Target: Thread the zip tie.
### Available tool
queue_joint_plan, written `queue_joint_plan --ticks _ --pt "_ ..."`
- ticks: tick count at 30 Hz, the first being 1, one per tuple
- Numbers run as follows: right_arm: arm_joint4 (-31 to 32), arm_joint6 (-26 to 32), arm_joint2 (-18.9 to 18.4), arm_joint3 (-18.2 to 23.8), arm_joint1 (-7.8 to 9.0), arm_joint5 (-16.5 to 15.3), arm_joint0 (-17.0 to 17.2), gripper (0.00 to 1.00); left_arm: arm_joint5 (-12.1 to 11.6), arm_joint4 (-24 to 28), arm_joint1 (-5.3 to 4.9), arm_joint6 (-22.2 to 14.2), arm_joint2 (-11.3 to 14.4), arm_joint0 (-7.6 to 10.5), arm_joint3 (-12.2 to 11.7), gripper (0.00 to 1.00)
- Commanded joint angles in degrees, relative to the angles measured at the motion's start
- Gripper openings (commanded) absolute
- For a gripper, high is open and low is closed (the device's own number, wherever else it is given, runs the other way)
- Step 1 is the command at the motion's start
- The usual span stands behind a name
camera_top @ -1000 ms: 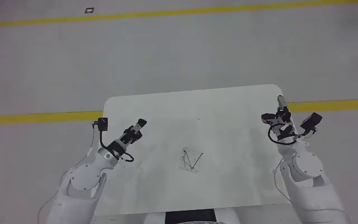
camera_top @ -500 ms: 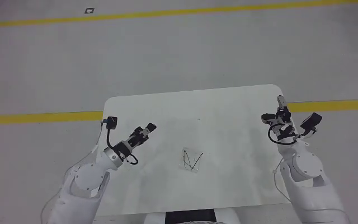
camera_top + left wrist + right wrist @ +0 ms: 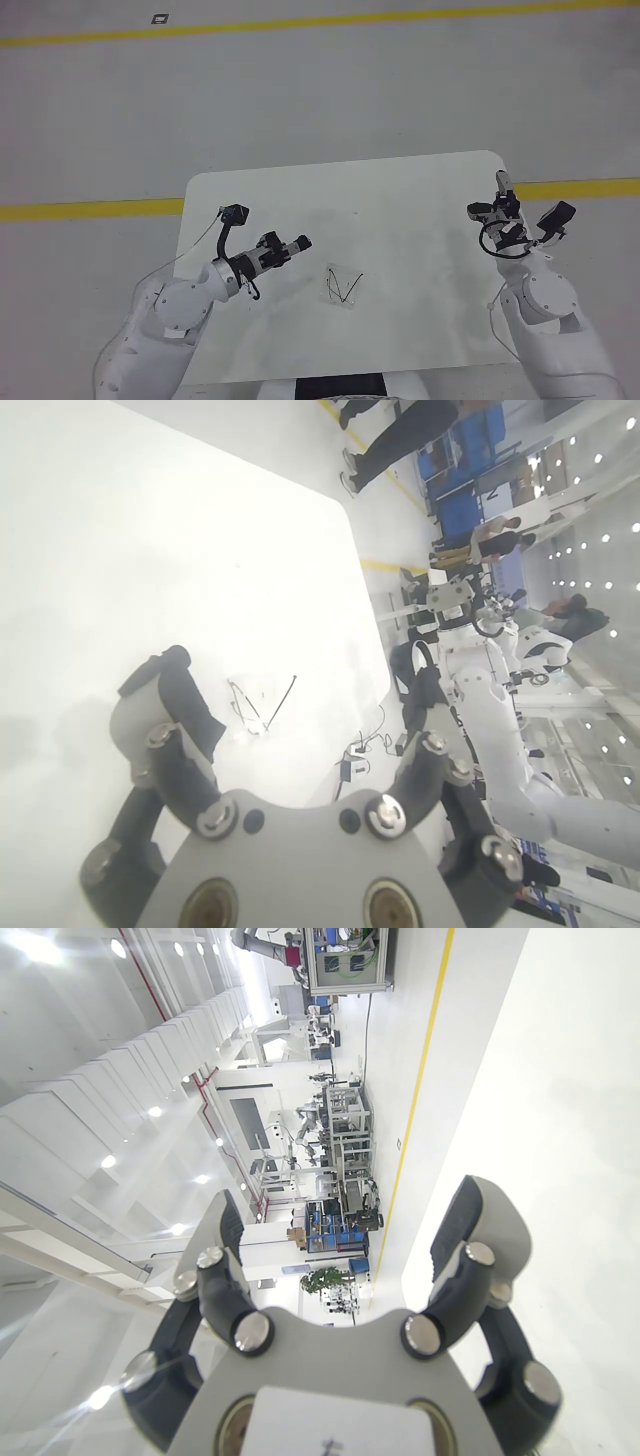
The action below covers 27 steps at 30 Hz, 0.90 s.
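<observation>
Top view. We note the left gripper [image 3: 300,243] poised above the table [image 3: 420,200]. The zip tie [image 3: 351,289] lies flat on the tabletop a little ahead of the jaw tips and slightly to one side, apart from them. From here we cannot tell how the jaws stand. The right gripper [image 3: 490,197] sits at the table's edge, with the zip tie well apart from its jaws.

Left wrist view. We record the left gripper [image 3: 297,665] with jaws spread wide and nothing held. The zip tie [image 3: 280,702] rests on the table [image 3: 150,525] beyond the jaws, in line with the gap between them, its black strands forming a V.

Right wrist view. We record the right gripper [image 3: 345,1193] released, with nothing between the jaws. The table [image 3: 575,1078] lies beyond one fingertip, and a yellow floor line [image 3: 415,1098] runs ahead of the gap.
</observation>
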<state>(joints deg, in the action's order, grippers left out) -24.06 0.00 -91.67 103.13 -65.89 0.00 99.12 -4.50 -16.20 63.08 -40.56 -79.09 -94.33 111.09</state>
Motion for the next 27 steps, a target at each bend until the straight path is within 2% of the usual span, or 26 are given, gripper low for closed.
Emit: queue_joint_plan --ticks 1,3,5,6,9,11,13,24,26,27 --pt "0.0 0.0 0.0 0.0 0.0 0.0 0.0 1.0 0.0 0.0 0.0 0.0 0.0 0.0 0.0 1.0" --pt "0.0 0.0 0.0 0.0 0.0 0.0 0.0 1.0 0.0 0.0 0.0 0.0 0.0 0.0 0.0 1.0" --pt "0.0 0.0 0.0 0.0 0.0 0.0 0.0 1.0 -0.7 -3.5 -0.12 -1.5 1.2 0.61 1.4 1.0" --pt "0.0 0.0 0.0 0.0 0.0 0.0 0.0 1.0 0.4 -7.7 -0.14 -2.3 3.2 1.44 2.3 1.0" --pt "0.0 0.0 0.0 0.0 0.0 0.0 0.0 1.0 1.6 -14.2 -0.17 -4.9 7.5 2.78 3.2 1.0" --pt "0.0 0.0 0.0 0.0 0.0 0.0 0.0 1.0 3.9 -15.8 -0.11 -7.5 9.8 3.5 3.3 1.0" --pt "0.0 0.0 0.0 0.0 0.0 0.0 0.0 1.0 3.1 -15.8 -0.06 -9.7 12.1 4.41 3.7 1.0" --pt "0.0 0.0 0.0 0.0 0.0 0.0 0.0 1.0 3.1 -15.8 -0.06 -9.7 12.1 4.41 3.7 1.0" --pt "0.0 0.0 0.0 0.0 0.0 0.0 0.0 1.0 3.2 -18.7 -0.07 -10.4 13.7 4.71 4.2 1.0" --pt "0.0 0.0 0.0 0.0 0.0 0.0 0.0 1.0 4.5 -20.3 0.03 -10.5 15.0 5.08 4.4 1.0"
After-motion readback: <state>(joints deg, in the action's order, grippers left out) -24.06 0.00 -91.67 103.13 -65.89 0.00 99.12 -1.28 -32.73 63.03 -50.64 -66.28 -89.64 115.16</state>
